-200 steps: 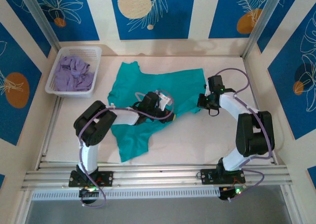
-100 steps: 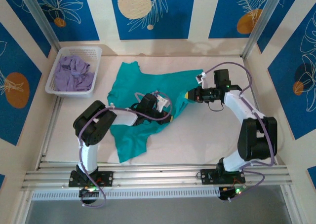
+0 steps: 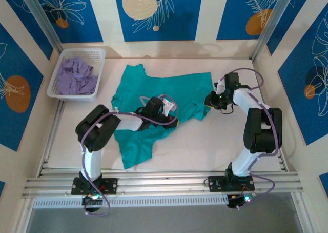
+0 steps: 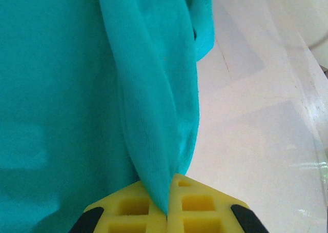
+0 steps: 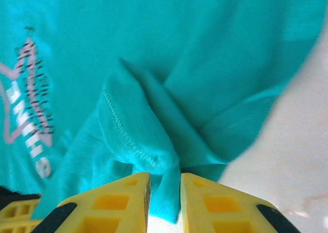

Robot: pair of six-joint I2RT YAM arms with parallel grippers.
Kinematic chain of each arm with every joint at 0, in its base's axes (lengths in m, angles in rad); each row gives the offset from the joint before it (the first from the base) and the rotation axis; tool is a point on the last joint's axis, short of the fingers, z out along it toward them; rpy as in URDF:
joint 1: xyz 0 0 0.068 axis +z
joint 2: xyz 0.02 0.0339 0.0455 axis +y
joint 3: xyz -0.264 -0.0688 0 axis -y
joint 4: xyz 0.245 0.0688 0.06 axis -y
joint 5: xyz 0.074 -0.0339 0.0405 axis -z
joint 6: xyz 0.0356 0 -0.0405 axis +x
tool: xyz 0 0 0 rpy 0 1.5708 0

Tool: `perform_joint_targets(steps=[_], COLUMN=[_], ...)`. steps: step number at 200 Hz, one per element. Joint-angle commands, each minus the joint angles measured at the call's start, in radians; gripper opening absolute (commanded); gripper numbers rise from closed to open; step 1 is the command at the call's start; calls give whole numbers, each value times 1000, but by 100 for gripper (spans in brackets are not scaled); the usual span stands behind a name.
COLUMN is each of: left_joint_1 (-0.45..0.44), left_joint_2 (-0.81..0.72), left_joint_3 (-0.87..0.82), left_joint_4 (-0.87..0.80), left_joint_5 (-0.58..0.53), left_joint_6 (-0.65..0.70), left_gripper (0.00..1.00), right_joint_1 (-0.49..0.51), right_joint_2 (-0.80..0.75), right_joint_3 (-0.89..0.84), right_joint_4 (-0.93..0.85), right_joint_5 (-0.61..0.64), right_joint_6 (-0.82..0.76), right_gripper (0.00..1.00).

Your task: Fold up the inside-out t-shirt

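The teal inside-out t-shirt (image 3: 154,86) lies spread and rumpled on the white table. My left gripper (image 3: 174,121) rests at its middle, shut on a pinched ridge of the fabric (image 4: 154,115) that runs into the yellow fingers (image 4: 128,210). At the shirt's right edge, my right gripper (image 3: 208,100) has its jaws slightly parted, with a hemmed fold of the t-shirt (image 5: 138,135) hanging loosely in the gap (image 5: 164,192). Pale printed lettering (image 5: 31,104) shows on the cloth at the left of the right wrist view.
A white basket (image 3: 100,56) holding a lavender garment (image 3: 76,76) stands at the back left. Bare table (image 3: 215,140) extends right of and in front of the shirt. Metal rails run along the near edge.
My right gripper swung left over the shirt with the edge, came back toward the right edge, and its jaws have parted. The left gripper stays shut on its fold.
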Motion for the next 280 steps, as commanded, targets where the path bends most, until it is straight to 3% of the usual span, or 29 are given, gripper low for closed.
perform_joint_targets(steps=[1, 36, 62, 193, 237, 280], left_joint_1=[7, 8, 9, 7, 7, 7], left_joint_2=[-33, -26, -17, -16, -8, -3], left_joint_3=[-1, 1, 5, -3, -2, 0], left_joint_4=[8, 11, 18, 32, 32, 31], left_joint_5=[10, 14, 19, 31, 36, 37], left_joint_6=[3, 2, -4, -22, -18, -19], left_gripper=[0, 0, 0, 0, 0, 0], right_joint_1=[40, 192, 271, 343, 348, 341], right_joint_2=[-104, -198, -182, 181, 235, 246], right_joint_3=[-21, -83, -99, 102, 146, 175], right_joint_4=[-40, -23, -6, 14, -1, -17], right_joint_5=[192, 344, 448, 610, 658, 756], right_joint_6=[-3, -25, -48, -125, -148, -185], right_gripper=[27, 34, 35, 33, 28, 11])
